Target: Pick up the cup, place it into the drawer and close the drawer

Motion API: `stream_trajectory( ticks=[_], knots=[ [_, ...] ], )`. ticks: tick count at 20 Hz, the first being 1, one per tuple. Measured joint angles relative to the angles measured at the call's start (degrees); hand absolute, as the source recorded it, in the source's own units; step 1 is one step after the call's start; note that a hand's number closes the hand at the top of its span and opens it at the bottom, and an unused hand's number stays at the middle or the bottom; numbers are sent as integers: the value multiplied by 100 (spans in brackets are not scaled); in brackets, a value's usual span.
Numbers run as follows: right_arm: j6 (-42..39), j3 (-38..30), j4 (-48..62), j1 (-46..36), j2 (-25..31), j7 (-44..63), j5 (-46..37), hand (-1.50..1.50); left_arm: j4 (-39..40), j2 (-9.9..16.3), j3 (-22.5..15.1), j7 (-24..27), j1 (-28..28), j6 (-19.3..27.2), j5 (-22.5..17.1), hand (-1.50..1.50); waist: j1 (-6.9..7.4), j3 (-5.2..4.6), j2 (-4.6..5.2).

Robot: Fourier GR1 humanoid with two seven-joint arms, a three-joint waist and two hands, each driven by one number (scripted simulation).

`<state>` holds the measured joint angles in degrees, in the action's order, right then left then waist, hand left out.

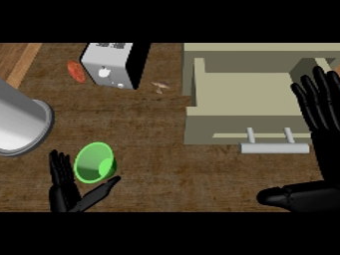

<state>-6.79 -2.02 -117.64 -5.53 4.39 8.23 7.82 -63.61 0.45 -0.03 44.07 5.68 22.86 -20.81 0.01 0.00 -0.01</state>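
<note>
Closing round the translucent green plastic cup (95, 162), the left hand (68, 191) fingers, now spread beside it, should be curled evenly before lifting toward the open beige drawer (235, 117).

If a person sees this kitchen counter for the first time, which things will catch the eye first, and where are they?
The bright green cup stands out at lower left, standing upright between the thumb and fingers of the open left hand. At the right, the beige drawer stands pulled open, with the large open right hand raised beside it. A big grey cylinder fills the left edge.
</note>
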Motion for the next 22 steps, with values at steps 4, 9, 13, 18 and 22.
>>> stream_trajectory(
  ticks=[4, 9, 13, 18, 22],
  knots=[
    [-37, -61, -105, 26, 34, 56, 77, -150, 667, 40, 204, 272, -419, -229, -73, -150, -8, -2, 0],
    [-3, -91, -258, -25, 62, 255, 131, -150, 994, 18, 311, 485, -627, -458, -121, -150, -8, -1, 0],
    [39, -46, -350, -79, 50, 402, 117, -150, 1359, 14, 491, 680, -822, -737, -213, -150, -7, -2, 0],
    [-2, -24, -261, 10, 12, 235, 54, -150, 1629, 10, 546, 773, -1004, -909, -408, -150, -8, 0, 1],
    [36, -10, -202, -125, 6, 297, 37, -150, 1795, -15, 551, 841, -1140, -1224, -498, -150, -8, -2, 1]
  ],
)
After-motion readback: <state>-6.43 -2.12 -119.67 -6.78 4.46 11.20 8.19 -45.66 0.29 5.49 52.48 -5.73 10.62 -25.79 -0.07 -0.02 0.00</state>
